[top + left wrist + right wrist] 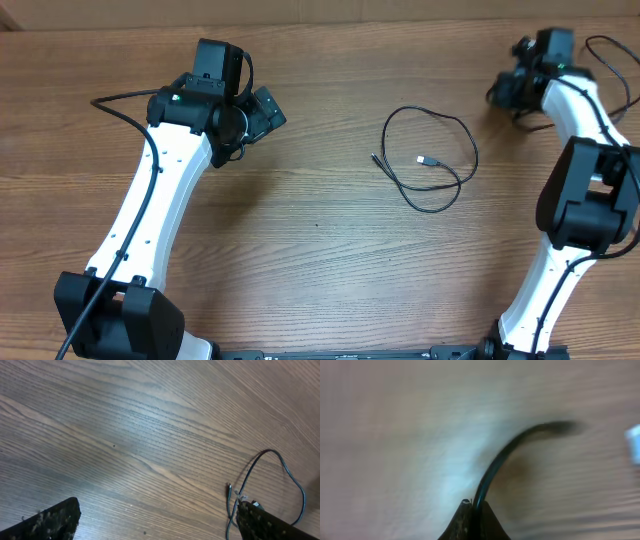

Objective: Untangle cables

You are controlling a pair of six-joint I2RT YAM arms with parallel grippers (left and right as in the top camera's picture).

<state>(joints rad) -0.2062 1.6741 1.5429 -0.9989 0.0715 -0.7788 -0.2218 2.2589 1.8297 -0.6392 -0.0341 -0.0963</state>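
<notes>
Left hand point(157, 502) is released: its two fingers point(50, 520) stand wide apart at the lower corners of the left wrist view, with bare wood and part of a thin black cable between them. Right hand point(473, 506) is clenched, fingertips pressed together on a thin black held cable point(502, 457). This cord leaves the pinch and arcs up and away to that hand's right. The right wrist view is blurred, so where the cord ends cannot be told.

Under both hands, the tabletop point(300, 230) is brown wood grain. The left arm point(160, 190), white with black joints, reaches forward from the near left edge. The right arm point(575, 120), of the same build, runs up the right edge and carries the right hand to the far right corner.

The looped cable point(474, 150) is thin and black and lies flat on the tabletop between the two hands. It is well apart from the left hand and nearer the right hand, touching neither in the overhead view. It forms one open loop with one end turned inward and the other sticking out to the left. In the left wrist view it lies toward the right, its lower part hidden behind that hand's right finger. It is a separate cord from the held cable.

The dark plug point(375, 157) ends the loop on the side facing the left hand. The silver-tipped plug point(423, 160) lies inside the loop. A small pale object point(634, 445) sits to the right of the right hand, too blurred to identify.
</notes>
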